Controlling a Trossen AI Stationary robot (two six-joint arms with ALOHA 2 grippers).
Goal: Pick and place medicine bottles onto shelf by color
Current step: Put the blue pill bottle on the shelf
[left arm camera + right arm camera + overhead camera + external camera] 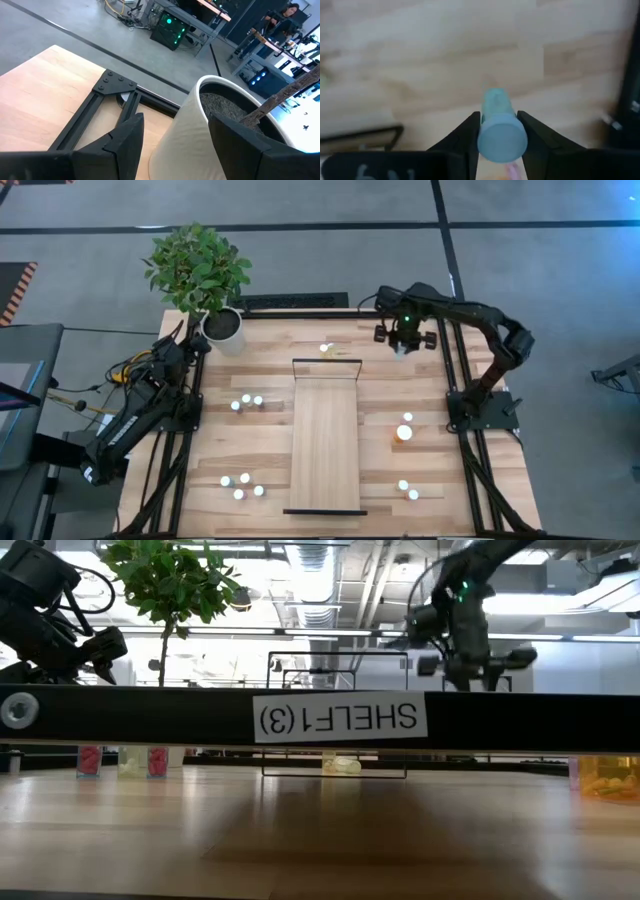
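Note:
My right gripper hangs over the table's far right part, past the far end of the shelf, and is shut on a small medicine bottle with a pale blue-white cap. Other medicine bottles stand on their bases on the table in small groups: left of the shelf, near left, right, near right, and one by the shelf's far end. My left gripper waits open at the far left, its fingers pointing at the white plant pot. My right gripper pinches the bottle between its two fingers, which sit on opposite sides just below the cap. The fingers come from above and point down. The bottle is lifted clear of the table, and its body points down toward the wood.
A plant in the white pot stands at the far left corner. Black frame rails run along the table's sides. In the low view the shelf's black end bar blocks the middle of the picture.

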